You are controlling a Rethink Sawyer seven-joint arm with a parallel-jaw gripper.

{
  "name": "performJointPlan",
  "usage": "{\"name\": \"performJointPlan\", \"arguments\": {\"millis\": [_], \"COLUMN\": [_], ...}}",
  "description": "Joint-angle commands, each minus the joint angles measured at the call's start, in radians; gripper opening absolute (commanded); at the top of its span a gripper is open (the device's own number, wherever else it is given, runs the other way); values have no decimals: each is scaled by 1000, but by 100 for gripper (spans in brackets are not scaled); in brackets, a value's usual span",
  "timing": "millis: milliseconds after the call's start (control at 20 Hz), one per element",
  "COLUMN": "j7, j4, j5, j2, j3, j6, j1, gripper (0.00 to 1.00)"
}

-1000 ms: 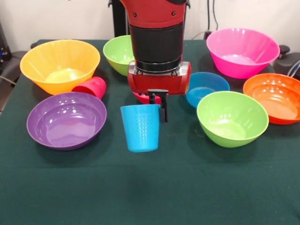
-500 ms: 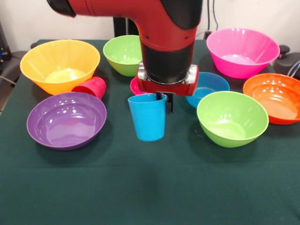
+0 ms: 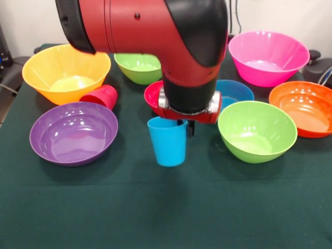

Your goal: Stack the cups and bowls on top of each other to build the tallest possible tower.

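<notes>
My gripper (image 3: 183,124) is shut on the rim of the sky-blue cup (image 3: 167,142), which hangs upright at the table's middle, low over the cloth; I cannot tell whether its base touches. The red cup (image 3: 101,96) lies on its side between the yellow-orange bowl (image 3: 66,72) and the purple bowl (image 3: 73,133). The small red bowl (image 3: 153,96) and the small blue bowl (image 3: 236,91) sit just behind the gripper, partly hidden by the arm. Nothing is stacked.
A lime green bowl (image 3: 257,130) stands right of the cup, and another (image 3: 137,66) at the back. The pink bowl (image 3: 268,57) and the orange bowl (image 3: 305,106) are at the right. The arm's big red elbow fills the top middle. The dark green cloth (image 3: 166,207) lies in front.
The arm has swung forward and lower, filling more of the view. The sky-blue cup has moved a little to the right in the gripper. The bowls and the red cup have not moved.
</notes>
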Motion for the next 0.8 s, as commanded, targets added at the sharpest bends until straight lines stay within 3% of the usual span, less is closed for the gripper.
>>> {"name": "performJointPlan", "arguments": {"millis": [50, 500, 800], "j7": [-35, -91, -91], "j4": [-143, -248, -390], "j5": [-73, -92, -105], "j2": [96, 102, 155], "j3": [-5, -37, -35], "j6": [69, 295, 434], "j1": [25, 52, 78], "gripper": [0, 0, 0]}}
